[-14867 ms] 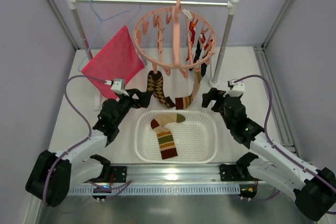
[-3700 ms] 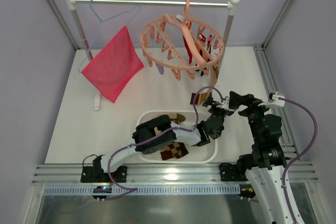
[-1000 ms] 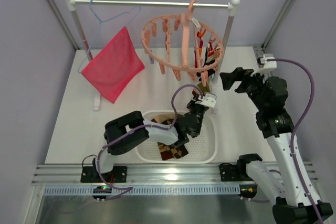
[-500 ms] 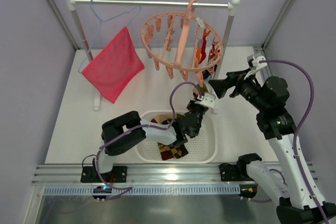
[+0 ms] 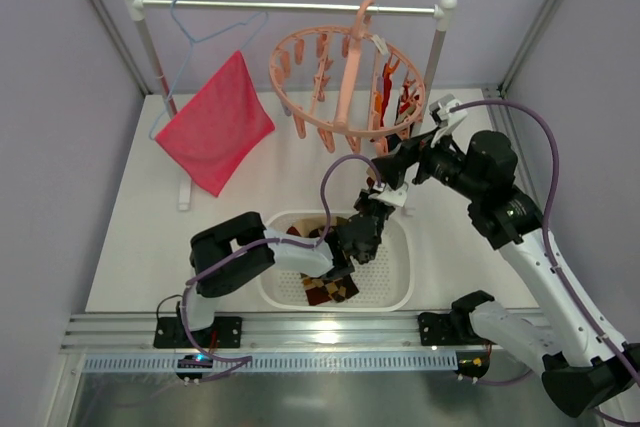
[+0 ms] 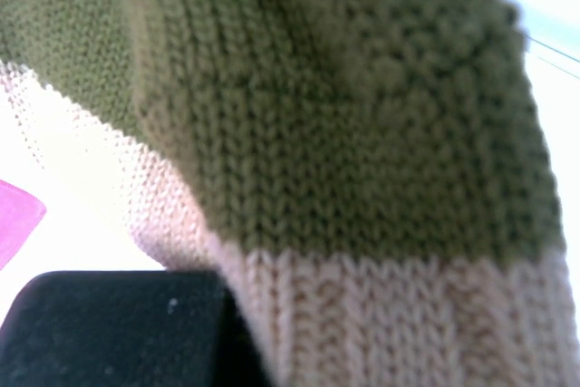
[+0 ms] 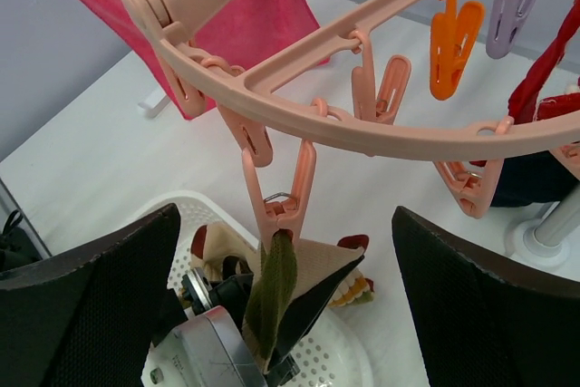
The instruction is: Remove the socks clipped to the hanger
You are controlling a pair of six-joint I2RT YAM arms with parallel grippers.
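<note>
The salmon-pink ring hanger (image 5: 345,87) hangs from the rail. One of its front clips (image 7: 285,201) pinches a tan sock with an olive toe (image 7: 276,292). My left gripper (image 5: 375,199) is shut on that sock just under the clip, and the knit fills the left wrist view (image 6: 344,160). My right gripper (image 5: 393,162) is open, its dark fingers (image 7: 91,296) standing either side of the clip and sock without touching them. Red socks (image 5: 385,97) and a dark one (image 7: 535,178) are still clipped on the hanger's right side. Argyle socks (image 5: 328,289) lie in the basket.
A white perforated basket (image 5: 395,292) sits below the hanger. A pink-red cloth (image 5: 215,132) hangs on a light-blue wire hanger (image 5: 200,27) at the left of the rail (image 5: 290,4). The rail's right post (image 5: 432,57) stands close behind my right arm.
My right arm has swung left from beside the post, bringing its open jaws around the front clip. The left gripper has closed on the sock and is now still.
</note>
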